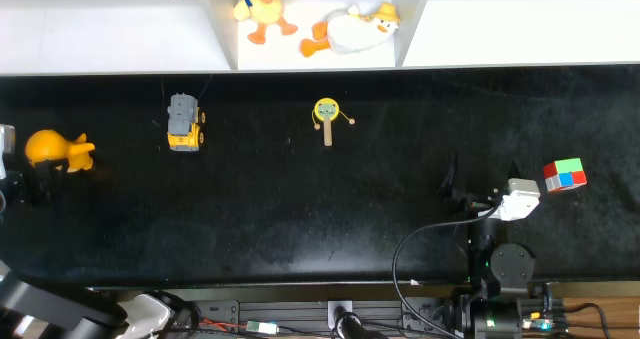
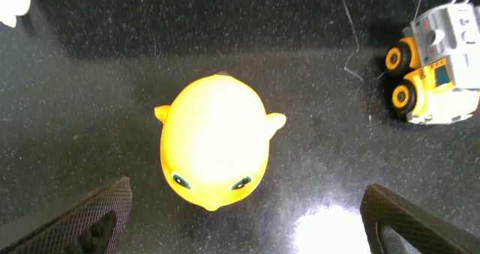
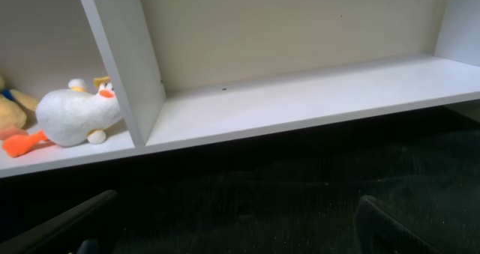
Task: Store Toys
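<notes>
Left pincer (image 2: pixel 246 201) is held wide open and well above the black worktop (image 2: pixel 315 74) with nothing gripped. The yellow toy animal (image 2: pixel 214 145) lies below and ahead of its fingers (image 2: pixel 105 213) and apart from both. This pose is judged to be the set-up for a grasp, though a lowering and a closing are still needed to take the toy by its rounded sides. In the top view the yellow toy animal (image 1: pixel 55 149) is found at the far left of the frame, at middle height. The right pincer (image 3: pixel 238 201) is likewise spread wide and carries nothing. It is pointed at the white shelf (image 3: pixel 300 104), toward the compartment beside the one where a white plush bird (image 3: pixel 75 115) is lodged, and this is judged a waiting pose kept apart from the left arm's work. Along the upper edge of the top view a yellow plush duck (image 1: pixel 262 7) and the white plush bird are seen stored together in the middle compartment, so two toys may be counted as put away. Out on the worktop are a toy truck (image 1: pixel 183 122) at upper left, a small rattle drum (image 1: pixel 326 114) at upper centre, and a colour cube (image 1: pixel 564 174) at the right. The surface is dark, speckled and slightly glossy, and cables (image 1: pixel 420 249) are trailed along the lower edge.
</notes>
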Controlling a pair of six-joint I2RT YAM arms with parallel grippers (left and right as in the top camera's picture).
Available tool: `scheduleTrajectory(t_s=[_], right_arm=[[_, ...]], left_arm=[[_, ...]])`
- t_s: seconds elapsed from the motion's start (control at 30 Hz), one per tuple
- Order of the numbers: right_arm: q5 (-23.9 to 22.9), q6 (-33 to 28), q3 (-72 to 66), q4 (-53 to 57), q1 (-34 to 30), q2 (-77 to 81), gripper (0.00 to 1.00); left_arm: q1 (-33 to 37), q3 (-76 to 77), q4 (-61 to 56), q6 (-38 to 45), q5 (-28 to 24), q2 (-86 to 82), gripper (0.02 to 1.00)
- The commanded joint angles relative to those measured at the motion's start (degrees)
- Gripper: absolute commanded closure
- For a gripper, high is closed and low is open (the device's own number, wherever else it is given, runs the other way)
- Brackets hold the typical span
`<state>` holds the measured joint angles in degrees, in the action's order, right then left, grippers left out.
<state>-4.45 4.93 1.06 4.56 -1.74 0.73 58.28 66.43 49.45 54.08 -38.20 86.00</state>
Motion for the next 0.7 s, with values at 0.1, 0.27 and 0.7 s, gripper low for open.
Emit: scheduleTrajectory(t_s=[0.1,0.27,0.7], right_arm=[[0.39,0.44,-0.79,-0.28,-0.11,-0.48,0.005],[0.39,0.44,-0.79,-0.28,-0.11,-0.48,0.005],[0.39,0.44,-0.79,-0.28,-0.11,-0.48,0.005]], left_arm=[[-1.29,1.53,-1.77,-1.90,4.92,0.98,0.020],[-2.16,1.53,-4.44,-5.11,5.51,2.56,0.020],[-4.63,1.53,-7.13,-7.87,7.41,4.48,0.020]])
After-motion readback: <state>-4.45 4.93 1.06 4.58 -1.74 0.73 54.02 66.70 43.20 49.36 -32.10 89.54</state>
